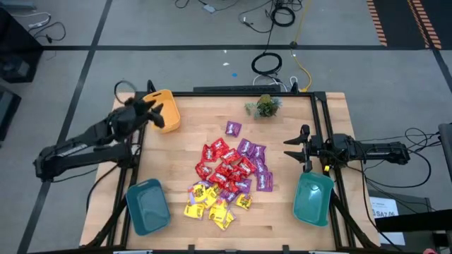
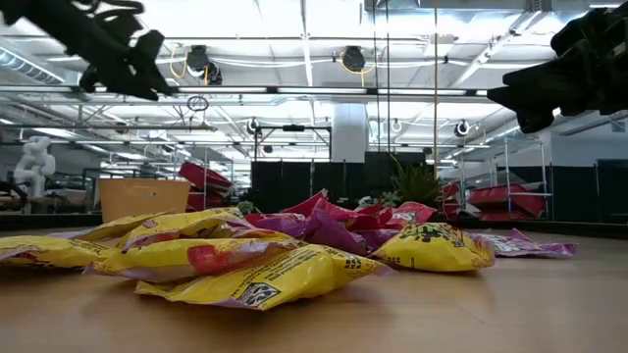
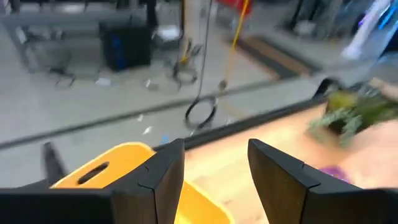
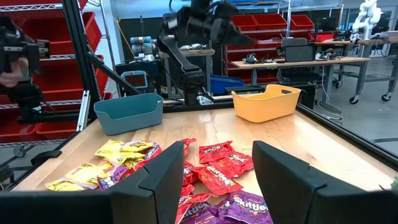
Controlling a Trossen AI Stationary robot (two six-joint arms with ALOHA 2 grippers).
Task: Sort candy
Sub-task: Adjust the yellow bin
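Observation:
A heap of candy packets (image 1: 229,175) lies in the middle of the wooden table: red ones (image 1: 220,159) in the centre, purple ones (image 1: 254,156) to the right and far side, yellow ones (image 1: 210,203) toward the near edge. One purple packet (image 1: 233,128) lies apart, farther back. My left gripper (image 1: 157,113) is open and empty, raised over the orange bin (image 1: 167,109) at the far left. My right gripper (image 1: 295,147) is open and empty, raised at the table's right edge, pointing at the heap. The heap also shows in the right wrist view (image 4: 211,174) and the low view (image 2: 294,245).
A teal bin (image 1: 147,205) stands at the near left and another teal bin (image 1: 313,199) at the near right. A small green plant (image 1: 265,106) stands at the far edge. A dark frame runs round the table.

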